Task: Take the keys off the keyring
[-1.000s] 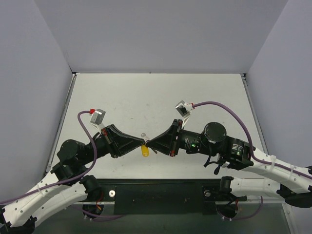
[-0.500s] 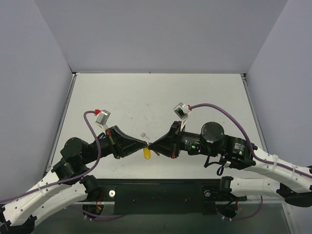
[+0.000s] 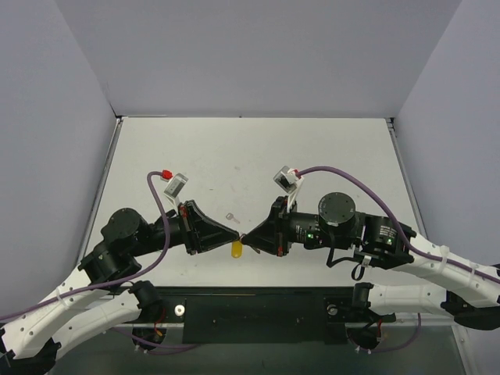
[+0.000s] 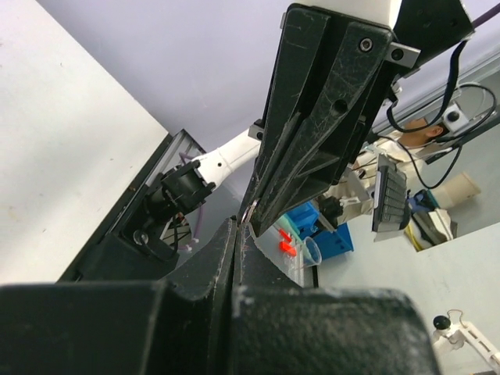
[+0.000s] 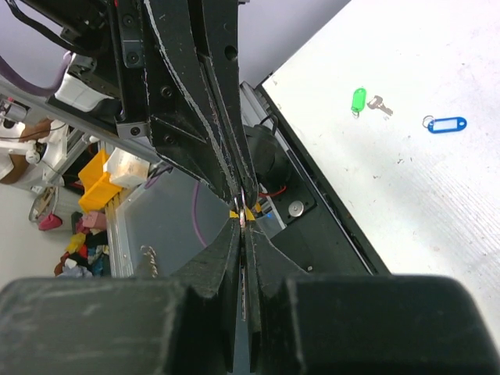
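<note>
1. Top external view: your left gripper (image 3: 234,232) and right gripper (image 3: 247,237) meet tip to tip at near-centre, both clamped tight.
2. The yellow tag (image 3: 236,249) hangs just below; its ring (image 5: 244,205) is pinched where they meet.
3. Neither arm is nearer. A loose key (image 3: 230,216) lies just beyond.

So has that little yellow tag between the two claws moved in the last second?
Yes. The yellow tag has slid slightly nearer the table's front edge and a touch right.
</note>
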Robot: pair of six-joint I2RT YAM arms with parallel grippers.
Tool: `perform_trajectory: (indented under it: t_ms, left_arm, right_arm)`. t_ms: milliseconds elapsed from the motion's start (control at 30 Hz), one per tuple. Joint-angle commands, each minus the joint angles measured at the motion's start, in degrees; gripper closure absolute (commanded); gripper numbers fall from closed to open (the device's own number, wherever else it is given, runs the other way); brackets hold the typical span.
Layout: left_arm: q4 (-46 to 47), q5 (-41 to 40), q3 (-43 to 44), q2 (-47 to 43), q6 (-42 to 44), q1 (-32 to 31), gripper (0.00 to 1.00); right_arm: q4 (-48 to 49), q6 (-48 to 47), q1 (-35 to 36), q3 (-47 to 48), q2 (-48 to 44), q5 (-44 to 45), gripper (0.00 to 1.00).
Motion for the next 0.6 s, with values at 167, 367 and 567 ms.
perform_trajectory:
  t_ms: [167,367,567]
  left_arm:
    - [-4.4,5.8,4.5,0.8,4.4,0.0,1.0]
    - [-12.6,7.4,8.8,3.2,9.4,0.0,1.0]
    - [-14.4,7.8,10.1,3.7,10.5,0.0,1.0]
  right_arm:
    - [-3.2,-1.6,0.3,3.1,2.1,-1.2,1.0]
    - [-3.8,-1.6,0.3,3.8,2.8,-1.6,1.0]
    - [-3.8,-1.6,0.3,4.0,3.4,-2.3,1.0]
